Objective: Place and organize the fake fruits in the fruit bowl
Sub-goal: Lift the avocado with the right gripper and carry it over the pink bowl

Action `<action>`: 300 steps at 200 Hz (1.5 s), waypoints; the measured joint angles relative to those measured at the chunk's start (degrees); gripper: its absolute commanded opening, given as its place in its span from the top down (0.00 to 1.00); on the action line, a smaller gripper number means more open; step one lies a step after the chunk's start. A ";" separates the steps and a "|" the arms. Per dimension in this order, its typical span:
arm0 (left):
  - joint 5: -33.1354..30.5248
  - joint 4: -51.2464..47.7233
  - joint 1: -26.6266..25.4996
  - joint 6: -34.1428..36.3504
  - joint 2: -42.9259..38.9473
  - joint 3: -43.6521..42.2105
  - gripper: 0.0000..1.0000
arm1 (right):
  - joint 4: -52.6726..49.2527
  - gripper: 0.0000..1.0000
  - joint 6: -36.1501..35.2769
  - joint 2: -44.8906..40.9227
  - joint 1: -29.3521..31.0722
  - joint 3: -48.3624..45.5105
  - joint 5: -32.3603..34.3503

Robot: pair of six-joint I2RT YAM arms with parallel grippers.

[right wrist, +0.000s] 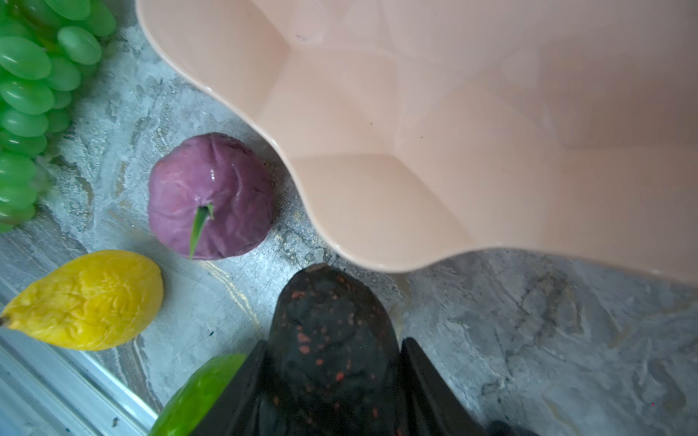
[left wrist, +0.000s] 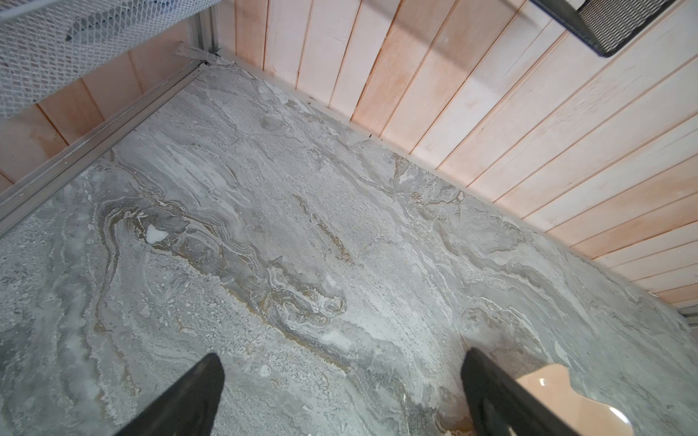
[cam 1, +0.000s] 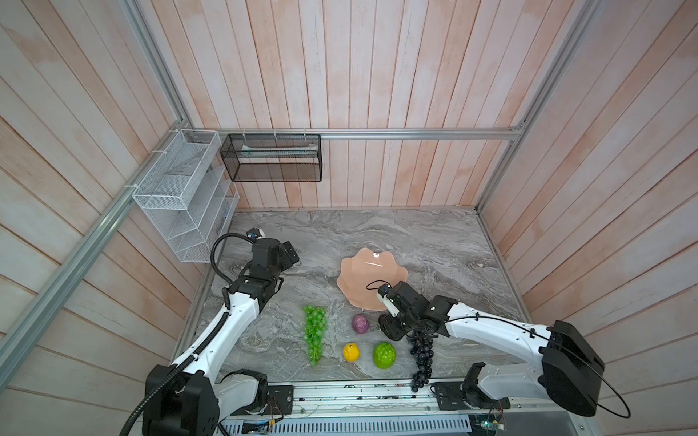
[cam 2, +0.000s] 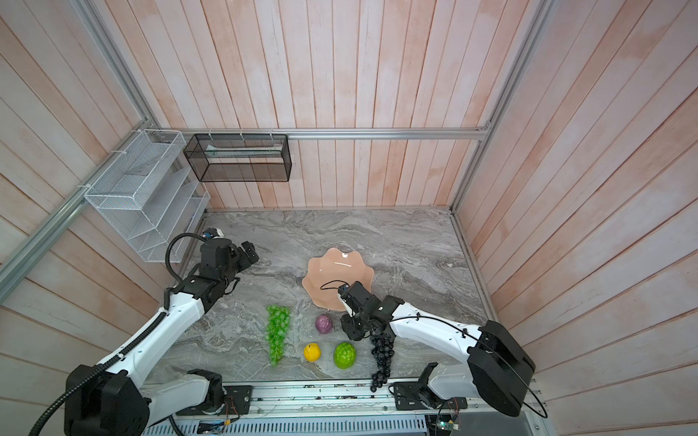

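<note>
Grip was the starting fact: the right gripper [right wrist: 332, 345] stood partly closed on the blackish avocado [right wrist: 326, 302], one black finger pressed to each flank, as the right wrist view showed. Whether the fruit had left the table [right wrist: 528, 339] could not be told. The avocado's long axis ran straight out along the gripper's reach, narrow end foremost. That end pointed at the near scalloped rim of the fruit bowl [right wrist: 377, 211], which lay just beyond it with only a thin strip of marble between. So the bowl sat dead ahead of the claw, and I judged the coming move to be a short lift over the rim and forward, nose first, with little turn of the wrist.

In both top views the gripper body hid the avocado and hung at the bowl's front edge; nothing showed inside the bowl. Farther out, the purple bumpy fruit [right wrist: 211, 196] sat just beside the rim, with the small yellow lemon [right wrist: 87, 302], the bumpy lime-green fruit [right wrist: 200, 392] and the long green grape bunch [right wrist: 26, 113] beyond it. The dark grape bunch [cam 1: 421, 355] lay under the right forearm.

The left gripper [left wrist: 342, 358] was spread wide and empty over bare marble, well apart from every fruit — the right arm was plainly the nearer one.
</note>
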 measured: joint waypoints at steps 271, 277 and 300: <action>6.08 -9.20 -0.24 2.99 4.85 4.96 0.00 | 15.41 0.58 -7.74 34.05 -22.51 32.15 -12.13; 6.14 -9.14 -0.24 2.99 4.52 4.72 0.00 | 15.37 0.58 -7.80 34.58 -22.51 32.37 -12.13; 6.60 -9.11 -0.24 2.99 3.43 4.04 0.00 | 15.13 0.57 -8.15 35.67 -22.47 32.65 -12.02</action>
